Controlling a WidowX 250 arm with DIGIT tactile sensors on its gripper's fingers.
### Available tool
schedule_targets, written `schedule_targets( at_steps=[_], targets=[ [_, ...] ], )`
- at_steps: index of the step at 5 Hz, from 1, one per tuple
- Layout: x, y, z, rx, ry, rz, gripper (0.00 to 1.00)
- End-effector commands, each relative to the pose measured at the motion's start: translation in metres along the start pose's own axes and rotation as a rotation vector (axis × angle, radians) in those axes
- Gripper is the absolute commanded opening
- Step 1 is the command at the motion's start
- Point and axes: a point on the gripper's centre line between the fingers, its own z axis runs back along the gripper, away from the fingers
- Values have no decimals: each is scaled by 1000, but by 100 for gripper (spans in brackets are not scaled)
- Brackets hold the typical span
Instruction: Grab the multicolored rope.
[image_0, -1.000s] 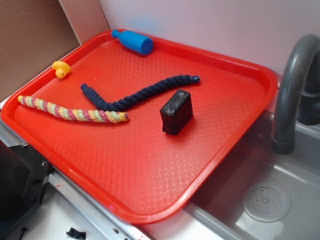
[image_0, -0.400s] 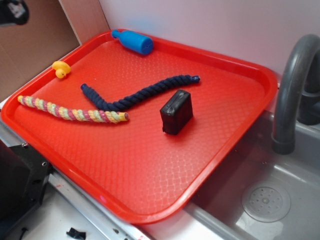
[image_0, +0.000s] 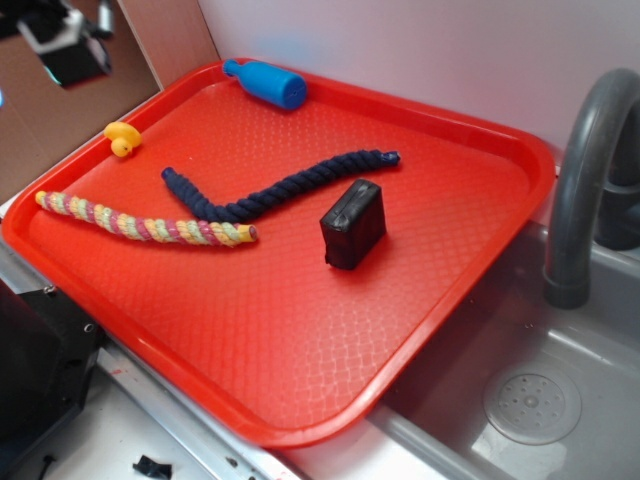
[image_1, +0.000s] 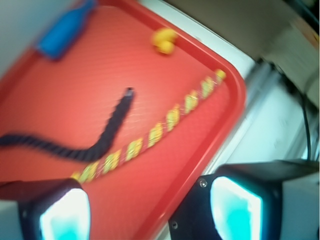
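The multicolored rope (image_0: 146, 224) (image_1: 150, 135) lies slightly curved along the left front part of the red tray (image_0: 300, 340) (image_1: 210, 150), just beside the navy rope (image_0: 275, 187) (image_1: 100, 142), with nothing touching it. The gripper (image_0: 65, 45) (image_1: 150, 210) hangs blurred at the exterior view's upper left corner, well apart from the rope; in the wrist view its fingers (image_1: 235, 210) stand spread with empty space between them. A blue bottle (image_0: 266, 82), a yellow duck (image_0: 122, 139) and a black block (image_0: 353, 224) also sit on the tray.
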Motion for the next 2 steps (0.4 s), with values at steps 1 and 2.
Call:
schedule_targets(
  at_steps=[1,2],
  targets=[
    [14,11,-62,111,0,488,100],
    [11,18,-91,131,-2,737,100]
  ],
)
